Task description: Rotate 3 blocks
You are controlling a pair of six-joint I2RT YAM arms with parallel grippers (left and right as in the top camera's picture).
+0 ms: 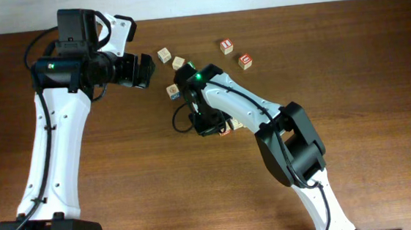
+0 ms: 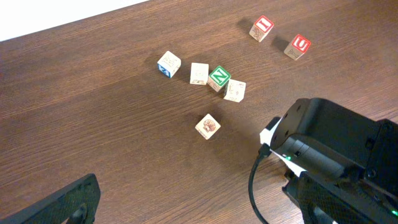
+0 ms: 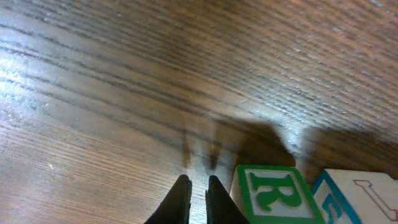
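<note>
I read the right tool (image 3: 196,179) as jaws together, clamping nothing, tips low over the counter (image 3: 124,93). A green R cube (image 3: 268,193) sits just beside it. The left tool (image 1: 142,70) has its jaws apart and empty. Two red blocks (image 2: 262,28) (image 2: 298,45) lie near each other, well apart from both tools.

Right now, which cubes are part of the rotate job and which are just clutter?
Job: red I cube, red U cube; no third red cube identifiable.
Lying about: green N cube, blue-marked cube, green R cube.
</note>
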